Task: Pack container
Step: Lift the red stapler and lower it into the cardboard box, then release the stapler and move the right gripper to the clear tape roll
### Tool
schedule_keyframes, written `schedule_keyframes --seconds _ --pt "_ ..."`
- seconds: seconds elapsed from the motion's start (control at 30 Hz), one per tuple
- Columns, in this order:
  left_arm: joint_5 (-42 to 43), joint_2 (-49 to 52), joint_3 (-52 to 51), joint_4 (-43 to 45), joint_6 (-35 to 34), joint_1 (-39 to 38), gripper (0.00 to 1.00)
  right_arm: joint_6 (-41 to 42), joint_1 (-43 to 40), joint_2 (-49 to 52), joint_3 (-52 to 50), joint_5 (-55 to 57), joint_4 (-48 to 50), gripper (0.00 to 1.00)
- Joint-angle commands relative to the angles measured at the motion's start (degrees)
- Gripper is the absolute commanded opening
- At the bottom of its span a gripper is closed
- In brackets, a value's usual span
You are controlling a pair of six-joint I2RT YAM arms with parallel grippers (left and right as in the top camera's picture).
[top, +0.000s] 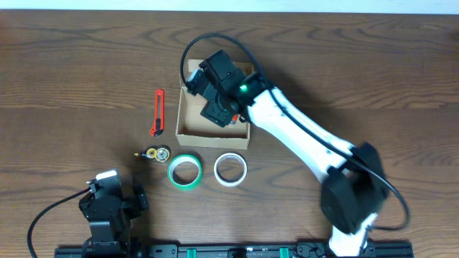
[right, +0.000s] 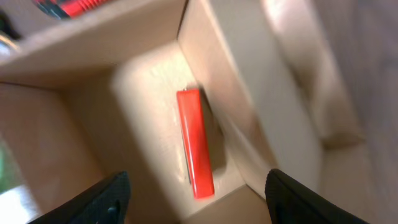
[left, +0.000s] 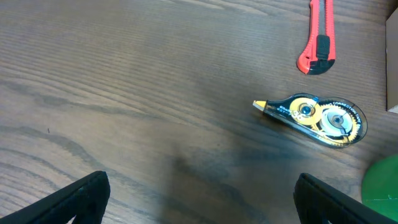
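Observation:
The container (top: pixel 211 140), an open tan cardboard box, sits at the table's middle. My right gripper (top: pixel 219 107) hangs over its inside, open and empty. In the right wrist view the gripper (right: pixel 198 202) looks down into the box (right: pixel 249 81), where a small red stick-shaped object (right: pixel 196 143) lies on the floor against a wall. My left gripper (top: pixel 115 204) is at the front left, open and empty (left: pixel 202 202) above bare table.
A red utility knife (top: pixel 158 112) (left: pixel 318 37) lies left of the box. A yellow-and-black correction tape dispenser (top: pixel 154 153) (left: pixel 317 115), a green tape roll (top: pixel 184 172) (left: pixel 382 183) and a white tape roll (top: pixel 230 169) lie in front of it.

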Motion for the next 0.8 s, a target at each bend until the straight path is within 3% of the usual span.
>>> schedule_keyframes --seconds 0.0,0.23,0.37,0.5,0.63,0.77 --pt "-0.5 -0.4 -1.7 -2.0 0.9 0.2 0.95 7.3 0.5 -6.6 1.8 -1.6 -2.1 0.73" --pt "-0.4 -0.4 -1.7 -2.0 0.9 0.2 0.95 25.7 0.7 -15.1 1.0 3.7 -16.8 0.71" --pt "-0.5 -0.4 -1.7 -2.0 0.9 0.2 0.95 34.1 3.0 -18.7 -4.8 6.5 -23.0 0.68" --pt "-0.4 -0.4 -1.7 -2.0 0.9 0.2 0.95 42.0 7.3 -22.6 -15.3 6.5 -21.2 0.71" --pt "-0.4 -0.4 -1.7 -2.0 0.9 0.2 0.95 56.2 12.5 -25.7 -26.3 6.8 -16.1 0.81" --pt "-0.5 -0.4 -1.7 -2.0 0.9 0.2 0.95 68.6 16.9 -26.1 -32.9 7.2 -10.2 0.83"
